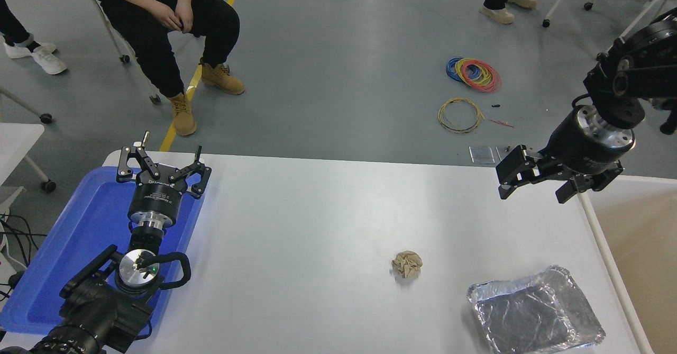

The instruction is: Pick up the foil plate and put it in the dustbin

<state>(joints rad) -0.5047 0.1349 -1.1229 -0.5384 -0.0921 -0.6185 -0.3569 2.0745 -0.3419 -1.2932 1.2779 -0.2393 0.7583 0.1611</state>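
Foil plate (535,311) lies well below right pincer (534,182) (fingers spread).

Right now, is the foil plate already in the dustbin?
No, the foil plate lies on the table, left of the dustbin.

Table middle: the white table (317,227) lies bare from the blue tray across to the paper ball, wide room for a gripper to pass.
Left side: the blue tray (69,248) fills the left edge, and the left gripper (165,159) with its arm stands over it, fingers spread.
Centre-right: a crumpled brown paper ball (406,263) sits alone, apart from the foil plate (535,311), with bare table between them.
Foil plate: open above and on its far side; near the dustbin rim at its right.
Right edge: the dustbin (642,248) has an open mouth; its white rim borders the table.
Above far right: the right gripper (534,182) hangs with fingers apart over the far corner by the rim.
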